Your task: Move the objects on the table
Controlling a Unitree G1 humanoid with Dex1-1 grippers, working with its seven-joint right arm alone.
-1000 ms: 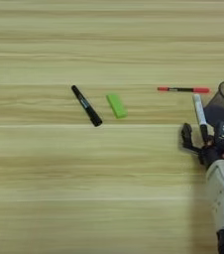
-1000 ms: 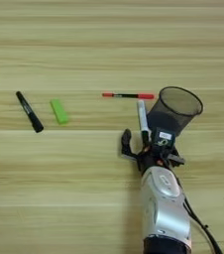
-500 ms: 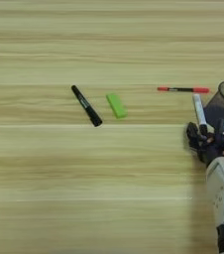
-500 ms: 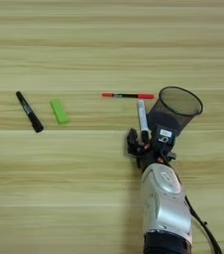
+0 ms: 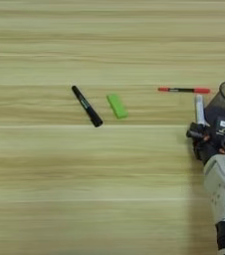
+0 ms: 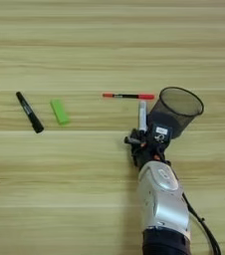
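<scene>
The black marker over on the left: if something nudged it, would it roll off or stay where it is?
The black marker looks round and slim, so a sideways nudge would probably roll it across the flat table. It looks stiff, so it should not bend. Pushed along its length, it would likely just slide.

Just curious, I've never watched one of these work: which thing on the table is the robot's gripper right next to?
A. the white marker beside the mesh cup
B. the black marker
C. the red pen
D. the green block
A: the gripper sits at the near end of the white marker, beside the mesh cup; the black marker and green block lie far to the left.
</scene>
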